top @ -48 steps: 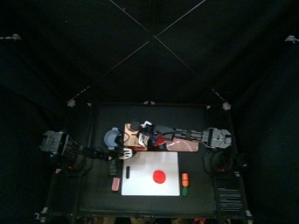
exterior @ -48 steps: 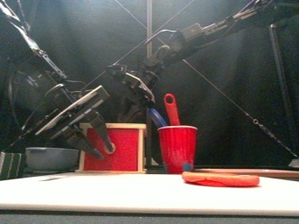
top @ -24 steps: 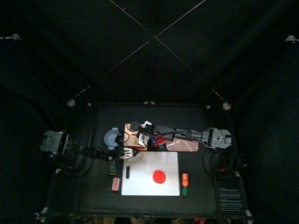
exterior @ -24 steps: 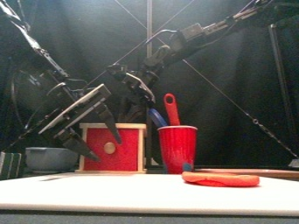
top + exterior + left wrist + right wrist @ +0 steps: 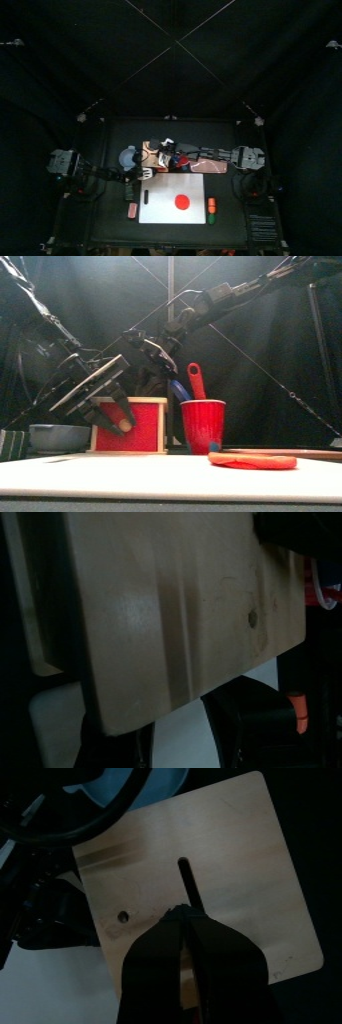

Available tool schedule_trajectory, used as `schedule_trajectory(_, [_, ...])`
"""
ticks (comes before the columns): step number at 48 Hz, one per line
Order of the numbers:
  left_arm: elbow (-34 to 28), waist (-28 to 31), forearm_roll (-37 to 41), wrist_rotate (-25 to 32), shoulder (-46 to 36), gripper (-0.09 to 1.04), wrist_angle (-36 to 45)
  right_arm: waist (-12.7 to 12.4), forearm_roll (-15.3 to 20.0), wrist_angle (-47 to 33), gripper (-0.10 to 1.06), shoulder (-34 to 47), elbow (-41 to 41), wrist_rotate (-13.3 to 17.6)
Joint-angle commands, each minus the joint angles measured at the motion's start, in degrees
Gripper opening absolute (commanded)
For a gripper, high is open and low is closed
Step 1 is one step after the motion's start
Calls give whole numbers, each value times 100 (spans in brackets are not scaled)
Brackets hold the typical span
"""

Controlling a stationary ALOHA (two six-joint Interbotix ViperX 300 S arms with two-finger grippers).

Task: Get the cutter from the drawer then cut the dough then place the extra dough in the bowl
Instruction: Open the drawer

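Observation:
The pale wooden box (image 5: 163, 157) stands behind the white cutting board (image 5: 160, 190), its red drawer front (image 5: 144, 426) facing forward and shut. My left gripper (image 5: 110, 424) hangs open right in front of that drawer front, with one finger across its middle. My right gripper (image 5: 182, 911) is shut, its tips resting on the box's top (image 5: 227, 858) at the end of the slot. A flat red dough disc (image 5: 251, 461) lies on the board. The blue-grey bowl (image 5: 60, 437) sits left of the box. No cutter shows.
A red cup (image 5: 203, 424) with a blue and a red toy knife stands right of the box. A small dark and red thing (image 5: 130, 210) lies left of the board, and a green toy (image 5: 211, 217) lies near its front right corner.
My left gripper's fingers have shifted only slightly across the drawer front. The round knob that showed between them half a second ago still shows. The right arm has held still.

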Motion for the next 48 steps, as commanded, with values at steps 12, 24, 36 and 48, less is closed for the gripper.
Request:
schedule_trajectory(12, [-70, -9, -44, -9, -44, 59, 18, -9, -9, 26, 3, -88, -18, 0])
schedule_trajectory(24, [-62, -255, -264, -9, -44, 57, 9, -9, -9, 35, 3, -88, 0, 0])
schedule_trajectory(36, [-88, -563, -501, -9, -44, 57, -18, -9, -9, 44, 3, -88, 35, -9])
schedule_trajectory(48, [-105, -861, -721, -9, -44, 57, -18, -9, -9, 44, 3, -88, 53, -9])
